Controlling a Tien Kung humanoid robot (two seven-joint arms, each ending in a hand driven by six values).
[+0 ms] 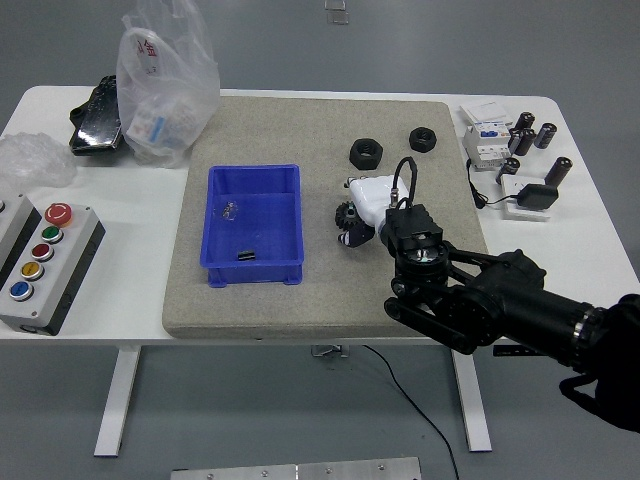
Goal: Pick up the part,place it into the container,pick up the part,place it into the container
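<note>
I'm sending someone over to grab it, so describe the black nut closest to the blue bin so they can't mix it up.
On the grey mat, look right of the blue bin, just beyond the robot's white right hand. The nut is the larger, nearer of two black hex nuts; the other nut sits farther right.
</note>
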